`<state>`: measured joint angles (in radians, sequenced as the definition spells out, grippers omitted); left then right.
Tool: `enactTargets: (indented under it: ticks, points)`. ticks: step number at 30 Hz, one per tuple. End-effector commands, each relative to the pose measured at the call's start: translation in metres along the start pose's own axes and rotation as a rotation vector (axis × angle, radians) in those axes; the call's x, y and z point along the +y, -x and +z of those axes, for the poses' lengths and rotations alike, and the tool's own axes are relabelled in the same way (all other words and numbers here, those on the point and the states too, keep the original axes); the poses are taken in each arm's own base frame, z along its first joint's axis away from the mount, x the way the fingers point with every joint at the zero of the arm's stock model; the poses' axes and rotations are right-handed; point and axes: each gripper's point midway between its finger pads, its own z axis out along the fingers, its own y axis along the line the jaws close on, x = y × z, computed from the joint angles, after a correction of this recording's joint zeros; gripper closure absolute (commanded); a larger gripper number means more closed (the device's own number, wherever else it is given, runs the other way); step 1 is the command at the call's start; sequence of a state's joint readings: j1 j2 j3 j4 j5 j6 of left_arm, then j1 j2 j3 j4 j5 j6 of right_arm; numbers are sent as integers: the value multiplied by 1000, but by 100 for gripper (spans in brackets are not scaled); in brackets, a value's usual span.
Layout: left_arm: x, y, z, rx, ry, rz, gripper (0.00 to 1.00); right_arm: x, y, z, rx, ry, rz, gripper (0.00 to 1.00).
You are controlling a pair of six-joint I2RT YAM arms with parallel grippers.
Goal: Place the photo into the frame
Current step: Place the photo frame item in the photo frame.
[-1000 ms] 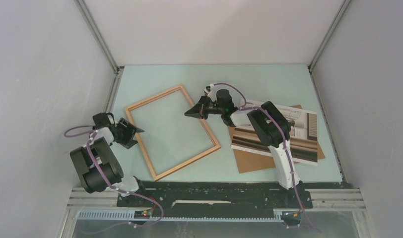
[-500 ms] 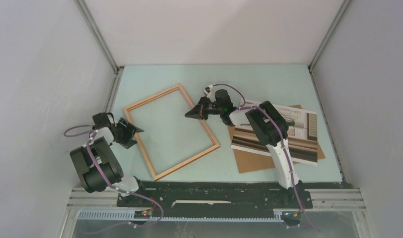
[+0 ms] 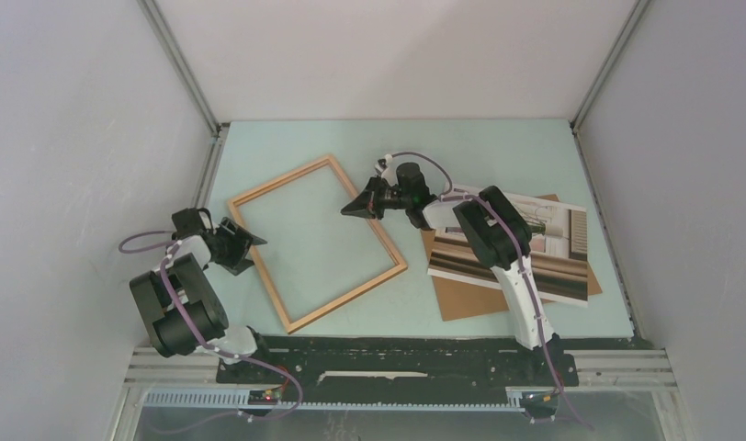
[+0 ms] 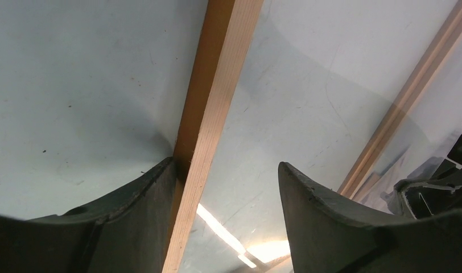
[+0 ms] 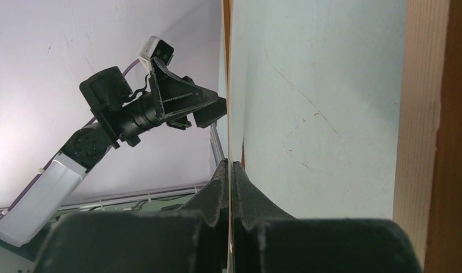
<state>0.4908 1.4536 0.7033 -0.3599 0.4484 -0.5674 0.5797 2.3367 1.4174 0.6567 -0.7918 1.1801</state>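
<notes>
Lying on pale green table point(image 3: 498, 152), white walls point(image 3: 397, 55) around: frame point(image 3: 346, 299); left gripper point(image 3: 253, 253) spread astride rail, right gripper point(image 3: 348, 210) pressed together.

There is one frame point(image 3: 346, 299), one photo point(image 3: 553, 266), one board point(image 3: 466, 299), one clear pane point(image 5: 229, 114), and two grippers: left gripper point(image 3: 250, 243), right gripper point(image 3: 351, 209).

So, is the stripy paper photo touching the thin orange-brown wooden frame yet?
Apart. The top view shows bare green table between the thin orange-brown wooden frame and the striped paper photo, which lies on a brown board.
</notes>
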Motion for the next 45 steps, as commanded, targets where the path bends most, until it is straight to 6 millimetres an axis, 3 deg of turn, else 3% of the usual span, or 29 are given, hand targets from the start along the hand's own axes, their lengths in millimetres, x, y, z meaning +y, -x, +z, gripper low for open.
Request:
enactTargets:
  ticks: [1, 9, 19, 33, 45]
  points:
    - [-11, -8, 1, 41, -49, 23, 32, 10, -2, 8, 28, 41, -58, 100]
    - [-12, -9, 2, 50, -49, 23, 32, 2, 0, 11, 45, 66, -35, 100]
    - [-13, -7, 0, 35, -50, 33, 32, -7, 5, 8, 20, -17, -65, 92]
    - [-15, -8, -4, 27, -52, 56, 32, -7, 10, 1, 54, -233, -199, 45]
    - [-17, -10, -4, 29, -56, 62, 32, 15, 9, -20, 75, -462, -387, 27]
